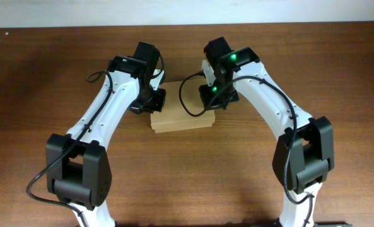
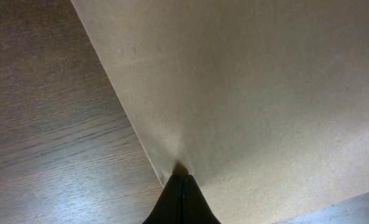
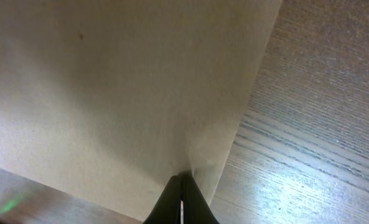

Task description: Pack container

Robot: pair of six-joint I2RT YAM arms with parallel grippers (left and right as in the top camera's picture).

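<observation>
The container (image 1: 181, 120), a small tan cardboard box, lies in the middle of the wooden table with its flap lid down flat. My left gripper (image 1: 151, 101) is at its left end and my right gripper (image 1: 216, 98) at its right end. In the left wrist view the shut fingers (image 2: 181, 173) touch the cardboard surface (image 2: 252, 93) close to its edge. In the right wrist view the shut fingers (image 3: 182, 180) touch the cardboard (image 3: 122, 93) near its right edge. Nothing sits between either pair of fingers. The inside of the box is hidden.
The dark wooden table (image 1: 338, 69) stretches around the box on all sides. Both arm bases stand at the near edge, left (image 1: 76, 176) and right (image 1: 303, 157). No other objects show.
</observation>
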